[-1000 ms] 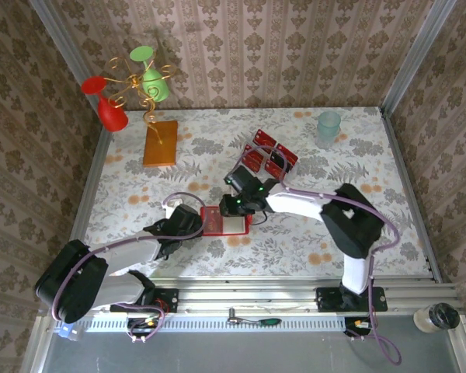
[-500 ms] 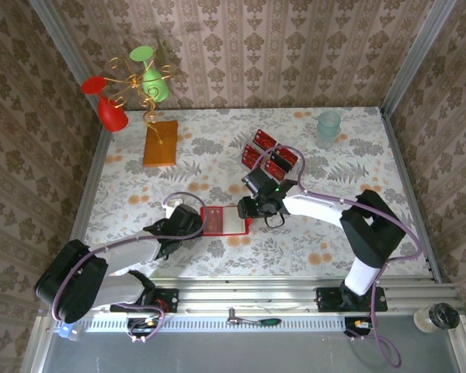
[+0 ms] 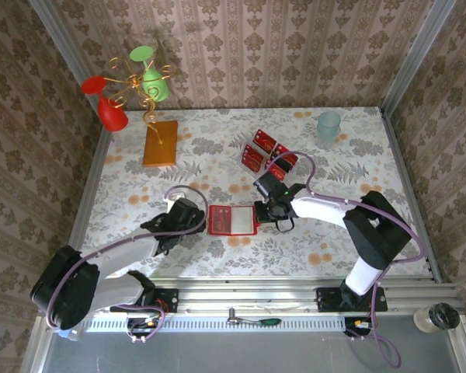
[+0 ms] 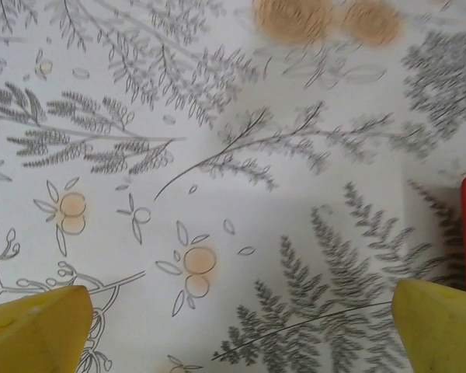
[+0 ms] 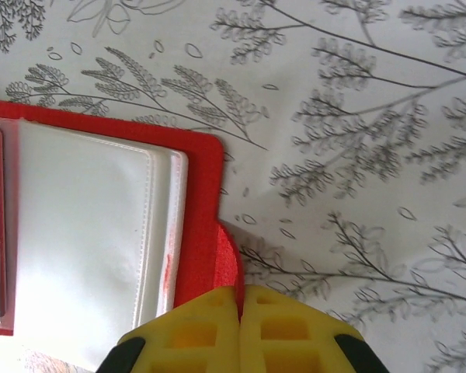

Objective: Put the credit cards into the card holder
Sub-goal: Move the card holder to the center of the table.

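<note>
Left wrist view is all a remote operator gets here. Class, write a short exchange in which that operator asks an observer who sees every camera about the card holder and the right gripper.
Operator: There is a red sliver at my right edge. Is that the card holder?
Observer: Yes. From above, the card holder lies open on the table, pale inside up, just right of your open left gripper.
Operator: Where is the right gripper?
Observer: The right gripper is shut, its tips at the holder's right edge.
</note>
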